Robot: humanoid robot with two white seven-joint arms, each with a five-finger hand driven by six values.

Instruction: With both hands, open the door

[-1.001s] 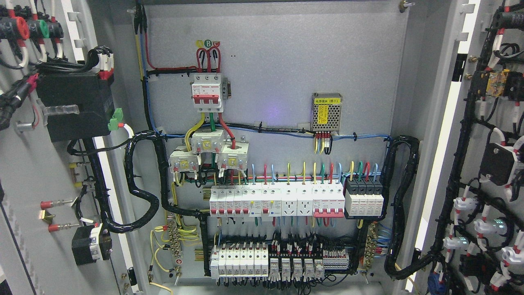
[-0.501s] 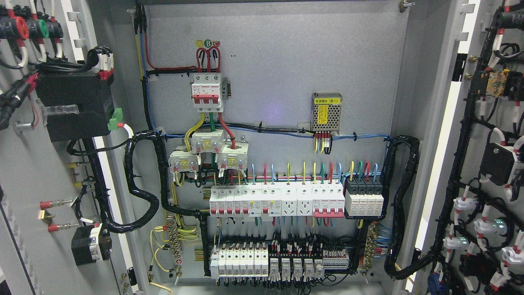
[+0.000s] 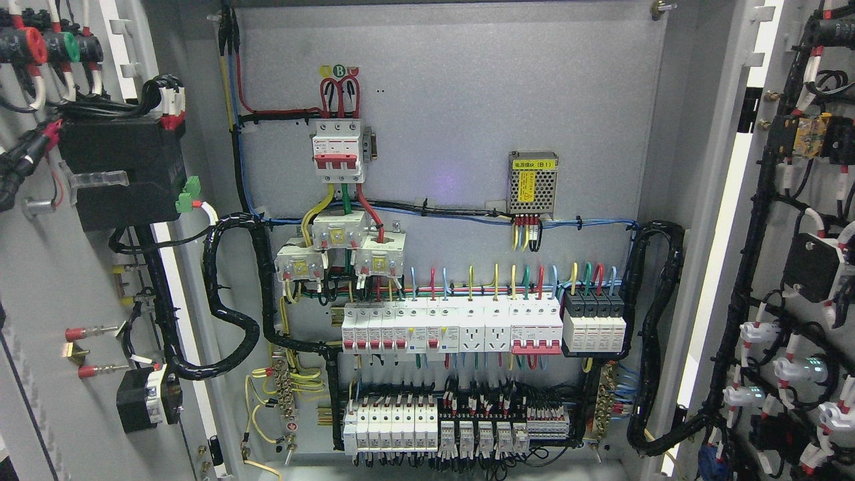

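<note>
Both cabinet doors stand swung wide. The left door point(image 3: 53, 280) shows its grey inner face with a black module, cable bundles and red and green lamp backs. The right door point(image 3: 775, 220) shows its inner face at the picture's right edge, hung with black wiring and white lamp sockets. Between them the grey back panel point(image 3: 461, 107) is fully exposed. Neither of my hands nor arms appears anywhere in the head view.
On the back panel sit a red-and-white main breaker point(image 3: 339, 151), a small mesh power supply point(image 3: 532, 182), a row of white breakers point(image 3: 454, 327) and lower relays point(image 3: 461, 427). Thick black cable looms point(image 3: 230, 300) run from each door into the cabinet.
The left door has crept very slightly further left; everything else is unchanged.
</note>
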